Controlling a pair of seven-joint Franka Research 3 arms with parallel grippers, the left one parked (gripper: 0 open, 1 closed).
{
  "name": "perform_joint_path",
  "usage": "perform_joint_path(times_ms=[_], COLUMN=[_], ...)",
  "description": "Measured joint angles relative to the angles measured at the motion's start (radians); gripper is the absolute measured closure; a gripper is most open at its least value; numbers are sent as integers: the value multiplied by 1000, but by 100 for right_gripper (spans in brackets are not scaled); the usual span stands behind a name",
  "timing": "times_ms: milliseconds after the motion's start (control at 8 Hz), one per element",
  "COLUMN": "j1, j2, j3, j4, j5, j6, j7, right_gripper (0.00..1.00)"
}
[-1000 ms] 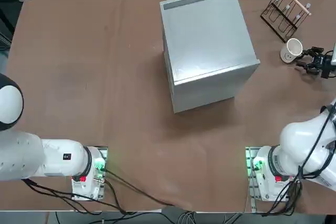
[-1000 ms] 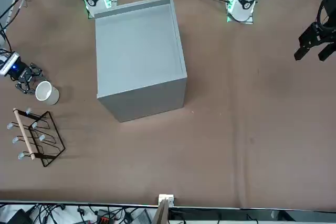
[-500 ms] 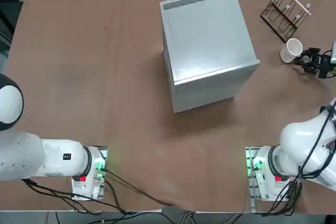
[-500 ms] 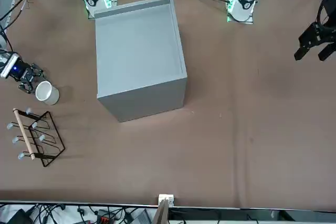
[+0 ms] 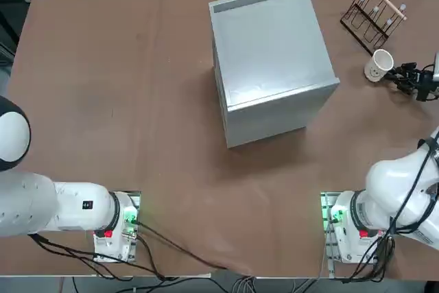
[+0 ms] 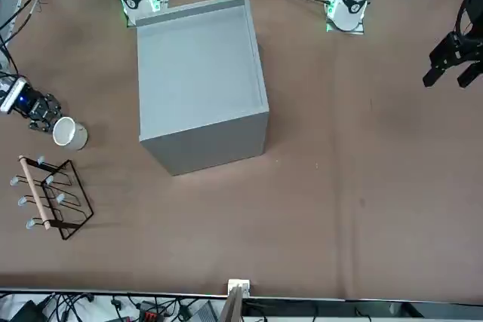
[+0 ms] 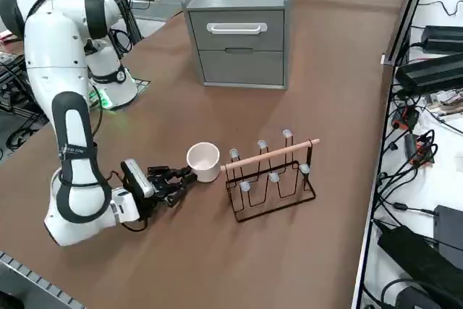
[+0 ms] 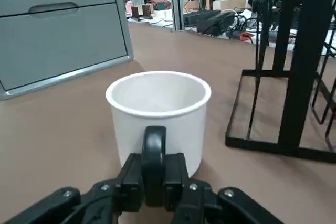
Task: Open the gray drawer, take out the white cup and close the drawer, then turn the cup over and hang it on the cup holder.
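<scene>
Now the right gripper [image 8: 154, 182] sits low over the brown tabletop [image 5: 137, 101], and its fingers [image 8: 131, 179] are clenched on the dark-looking side handle of the small white ceramic cup [image 8: 160, 116]. A second ago those fingers stood spread just short of the cup; since then they have drawn together around the handle, and the cup has shifted slightly toward the cabinet. The cup stands upright, mouth up, on the tabletop, just beside the small dark wire cup holder [image 7: 271, 179] with its light wooden bar and white-tipped pegs.

The large matte gray metal cabinet [image 5: 271, 60] stands well apart, mid-table. Its gray drawer [image 7: 237, 28] is flush with the front, so the closing step looks done.

Judgement: the handle grip has only just been taken. What remains is lifting the cup, turning it mouth-down and threading the handle over a peg. The grip is on the handle alone, so the cup might swing or slip during the turn.
</scene>
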Motion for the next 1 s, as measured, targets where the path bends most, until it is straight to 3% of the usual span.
perform_joint_path(times_ms=[250, 375, 500, 750, 1000], j1=[10, 22, 45, 116, 204], j2=[-36, -86, -155, -293, -384], j3=[-1, -13, -52, -191, -302], j4=[26, 40, 49, 53, 85], j5=[-30, -102, -198, -337, -470], j6=[-12, -13, -9, 2, 13], j7=[53, 98, 166, 247, 306], right_gripper=[81, 81, 81, 81, 81])
